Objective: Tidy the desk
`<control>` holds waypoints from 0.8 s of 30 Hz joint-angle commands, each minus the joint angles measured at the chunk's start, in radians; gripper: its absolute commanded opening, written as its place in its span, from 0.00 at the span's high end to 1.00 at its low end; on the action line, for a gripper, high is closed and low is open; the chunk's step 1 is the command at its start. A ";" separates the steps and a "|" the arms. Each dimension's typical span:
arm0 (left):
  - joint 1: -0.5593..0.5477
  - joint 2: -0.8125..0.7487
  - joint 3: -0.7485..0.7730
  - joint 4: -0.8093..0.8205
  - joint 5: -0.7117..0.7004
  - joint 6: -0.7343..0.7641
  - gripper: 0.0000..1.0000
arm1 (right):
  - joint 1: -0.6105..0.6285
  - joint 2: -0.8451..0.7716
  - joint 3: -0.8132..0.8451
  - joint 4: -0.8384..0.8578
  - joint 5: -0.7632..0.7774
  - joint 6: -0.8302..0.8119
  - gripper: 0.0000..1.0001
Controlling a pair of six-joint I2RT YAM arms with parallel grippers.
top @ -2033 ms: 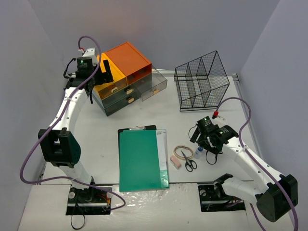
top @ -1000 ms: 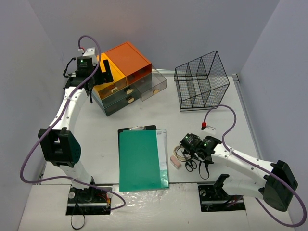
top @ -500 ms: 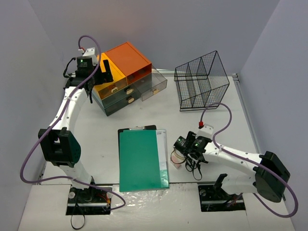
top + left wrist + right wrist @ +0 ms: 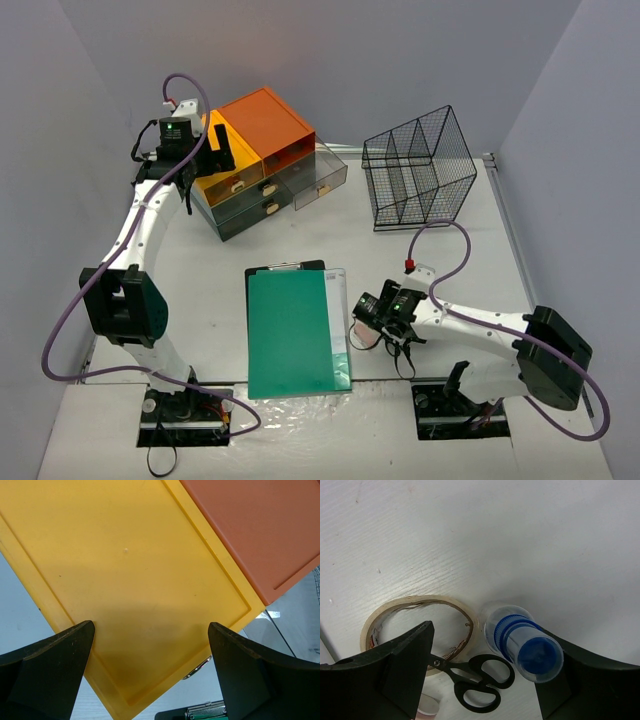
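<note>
The white desk (image 4: 200, 290) bears a black clipboard with green sheets (image 4: 290, 335) at its middle. My right gripper (image 4: 368, 325) hangs open just right of the clipboard. In the right wrist view the gripper (image 4: 490, 640) straddles a beige tape ring (image 4: 385, 612), black scissors (image 4: 480, 682) and an upright clear tube with a blue cap (image 4: 527, 647); the tube stands close by the right finger. My left gripper (image 4: 218, 150) is open above the yellow top (image 4: 130, 570) of the drawer unit (image 4: 255, 150), holding nothing (image 4: 151, 627).
The drawer unit's orange top (image 4: 260, 525) lies beside the yellow one; an upper drawer (image 4: 322, 180) stands pulled out. A black wire basket (image 4: 418, 168) sits at the back right. A small pinkish object (image 4: 427, 705) lies under the scissors' blades. Walls close in left, right and back.
</note>
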 commanded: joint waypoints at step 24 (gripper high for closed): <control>0.032 0.009 0.027 -0.090 -0.013 0.001 0.03 | -0.013 0.110 0.055 -0.064 0.127 0.134 0.37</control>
